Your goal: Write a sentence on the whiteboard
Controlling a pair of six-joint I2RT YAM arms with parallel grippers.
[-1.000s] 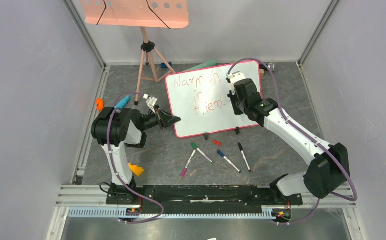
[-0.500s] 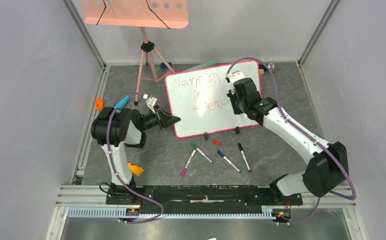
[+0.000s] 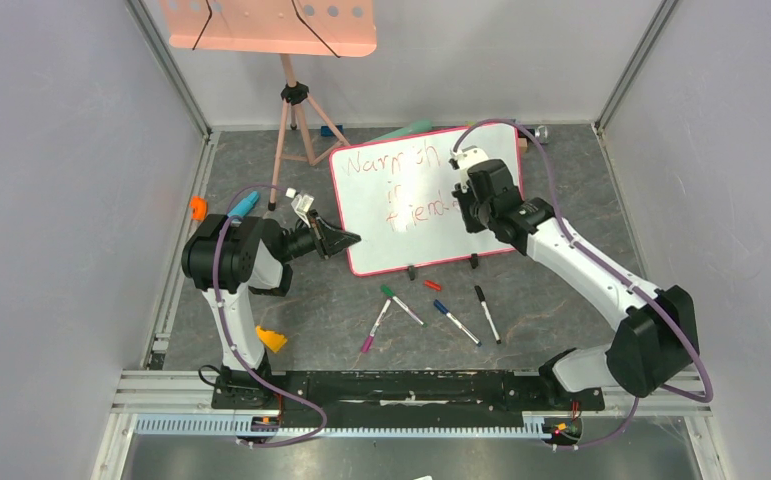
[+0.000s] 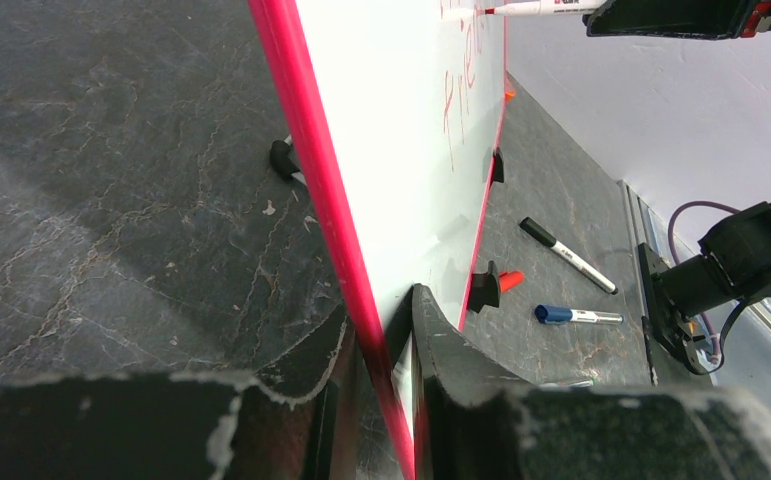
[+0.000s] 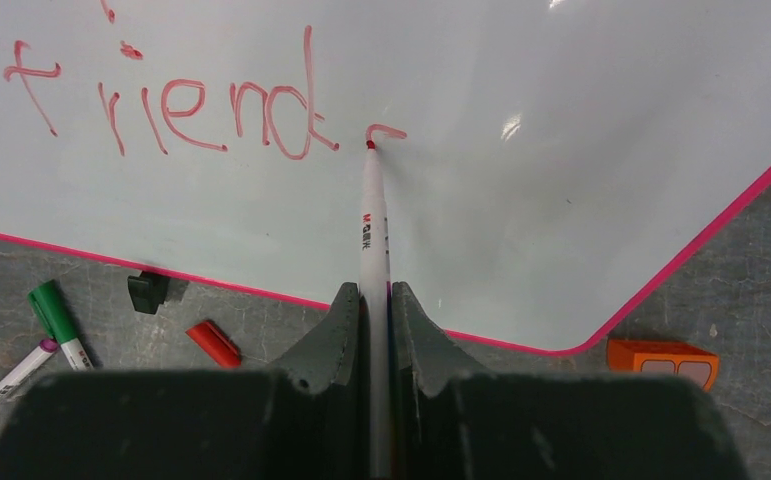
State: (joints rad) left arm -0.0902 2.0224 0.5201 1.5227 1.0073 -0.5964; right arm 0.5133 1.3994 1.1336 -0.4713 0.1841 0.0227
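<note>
The whiteboard (image 3: 416,225) stands tilted on two black clip feet, with a pink-red rim (image 4: 306,170). The sentence (image 3: 393,162) is in red: "Warmth", "in", then "friend" (image 5: 211,105) with a short new stroke after the d. My left gripper (image 4: 381,345) is shut on the board's left edge. My right gripper (image 5: 373,300) is shut on a white red-tipped marker (image 5: 372,225) whose tip touches the board at the end of that stroke. In the top view the right gripper (image 3: 464,193) covers the end of the third line.
Several capped markers (image 3: 431,310) and a red cap (image 5: 213,343) lie on the floor before the board. An orange block (image 5: 661,360) sits by its right corner. A salmon-pink tray on a tripod (image 3: 296,95) stands at the back left. An orange piece (image 3: 271,340) lies near the left base.
The right gripper has shifted slightly left and down with the marker, adding a new stroke after "friend". The left arm and board have not moved.
</note>
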